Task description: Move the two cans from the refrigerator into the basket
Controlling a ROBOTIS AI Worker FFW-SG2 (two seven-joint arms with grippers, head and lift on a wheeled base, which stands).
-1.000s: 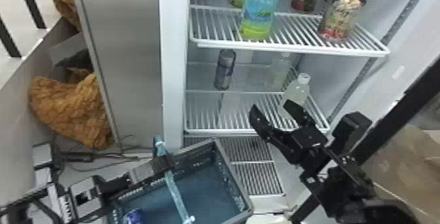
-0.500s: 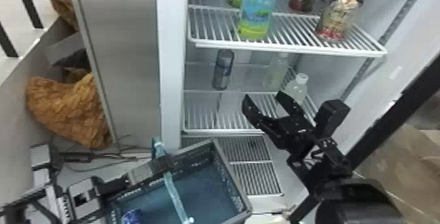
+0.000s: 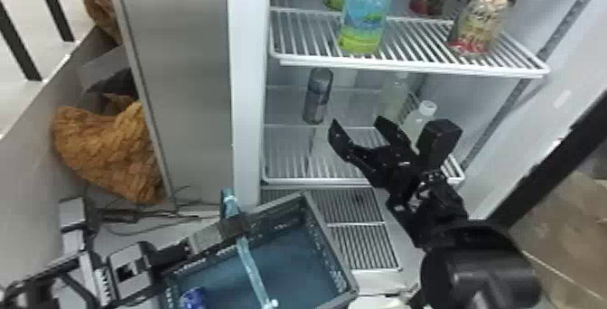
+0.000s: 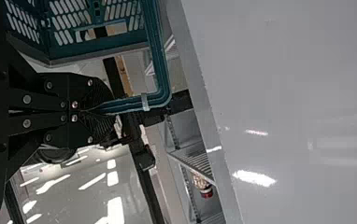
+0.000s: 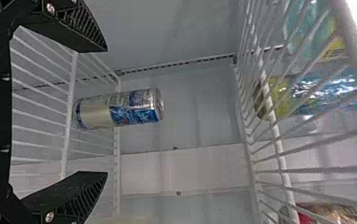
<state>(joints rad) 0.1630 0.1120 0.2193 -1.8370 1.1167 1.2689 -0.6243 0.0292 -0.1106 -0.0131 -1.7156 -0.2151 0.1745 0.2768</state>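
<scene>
In the head view, I have the can (image 3: pixel 318 96) upright on the lower wire shelf (image 3: pixel 289 163), left of the fingertips of my right gripper (image 3: pixel 357 123) and apart from them. Those jaws stand wide open with nothing between them. A white-capped bottle (image 3: pixel 424 116) is just beside them. Down at the basket (image 3: pixel 335 249), I've got the left gripper (image 3: pixel 235 227) at the handle (image 3: pixel 250 263); a blue object (image 3: pixel 193 298) sits inside, partly cut off.

On the left wrist view, the jaws of my left gripper (image 4: pixel 97 109) are closed on the basket's handle.

On the right wrist view, the jaws of my right gripper (image 5: pixel 106 111) are spread wide and empty; the can is ahead, lined up with the space between them, touching neither side.
</scene>
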